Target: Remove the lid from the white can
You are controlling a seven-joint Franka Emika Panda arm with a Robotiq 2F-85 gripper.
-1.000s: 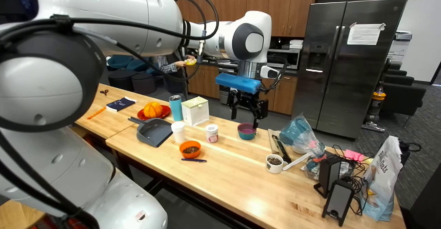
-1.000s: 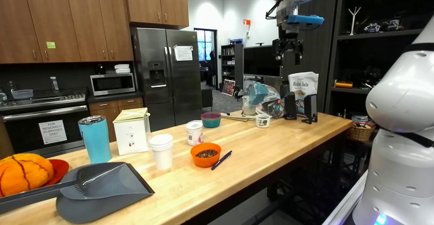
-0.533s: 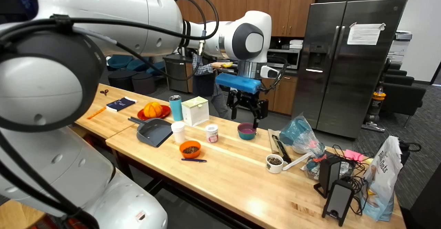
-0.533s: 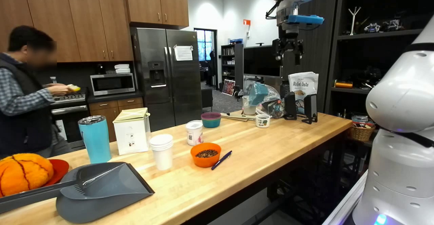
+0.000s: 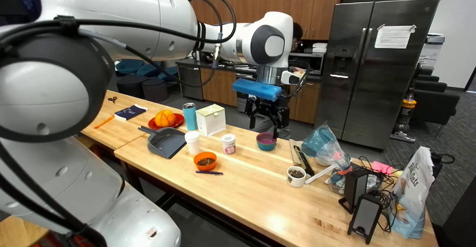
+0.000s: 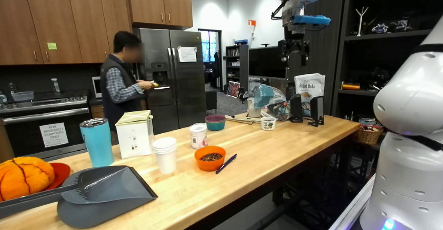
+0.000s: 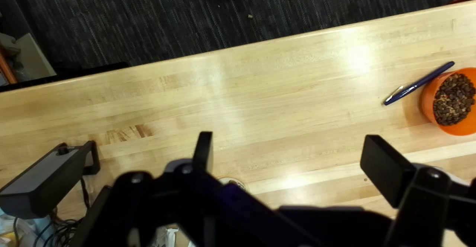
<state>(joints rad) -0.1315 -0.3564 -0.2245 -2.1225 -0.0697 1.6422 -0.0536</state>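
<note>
My black two-fingered gripper [image 7: 288,143] gapes above the pale wooden table [image 5: 247,191]; the squat, pink-printed white can [image 6: 198,140] seemingly wears its lid [image 6: 198,127].

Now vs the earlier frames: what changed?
The person in a dark vest and checked shirt moved rightward in both exterior views, toward the tall stainless-steel fridge. Nothing was grasped or released. Unchanged: the black two-finger gripper, open and holding nothing, and the white cylindrical can with pink print, upright.

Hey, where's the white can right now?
In both exterior views, the white can stands on the table, between the white cup stack on the left and the purple-and-teal bowl on the right.
</note>
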